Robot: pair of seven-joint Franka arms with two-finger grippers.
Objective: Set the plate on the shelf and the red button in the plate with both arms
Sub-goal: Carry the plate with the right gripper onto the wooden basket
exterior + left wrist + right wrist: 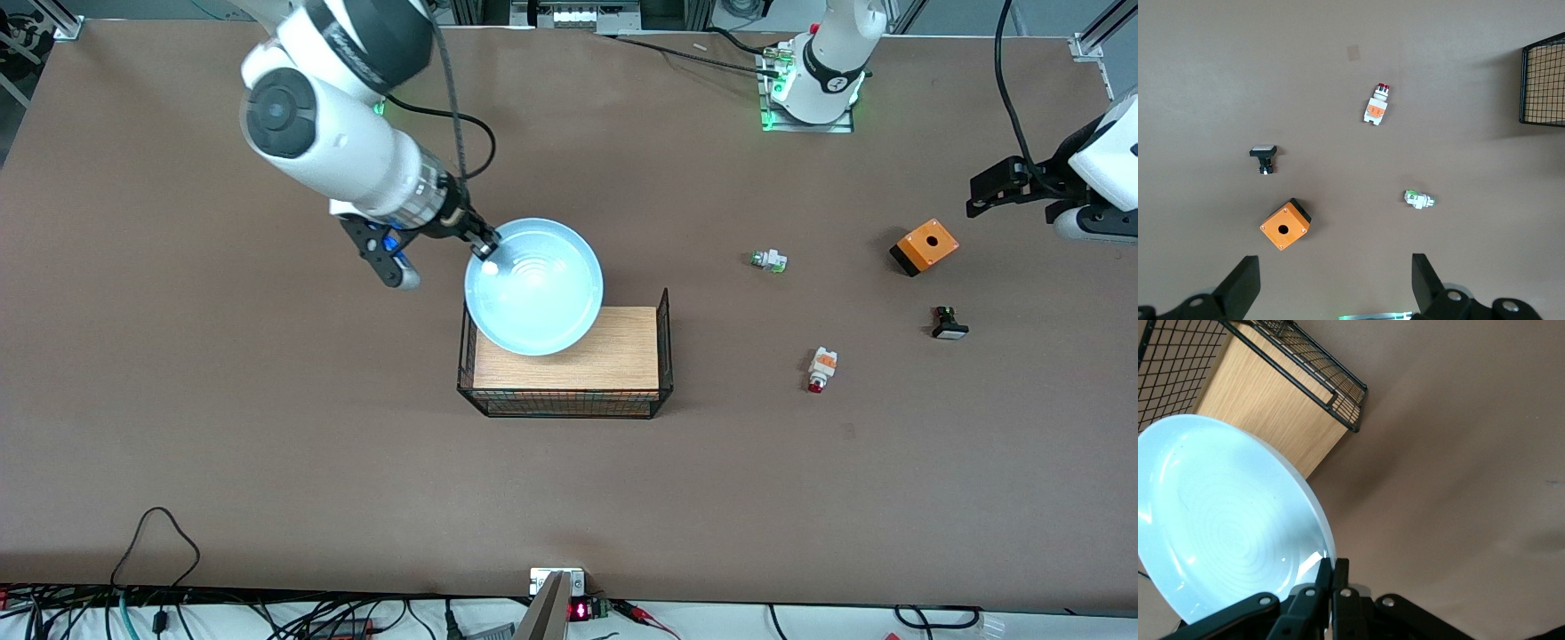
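Observation:
The pale blue plate [533, 286] hangs over the wire basket [664, 342] with the wooden floor, partly past the basket's edge toward the robots. My right gripper [485, 252] is shut on the plate's rim, and the right wrist view shows the pinch [1333, 572] on the plate [1218, 520]. The red button [821, 369], white with an orange block and red tip, lies on the table toward the left arm's end; it also shows in the left wrist view [1376, 106]. My left gripper [1335, 283] is open and empty, high over the table at the left arm's end [1000, 191].
An orange box [925, 246] with a hole, a black button with white cap [949, 324] and a white green-tipped part [769, 260] lie near the red button. Cables run along the table edge nearest the camera.

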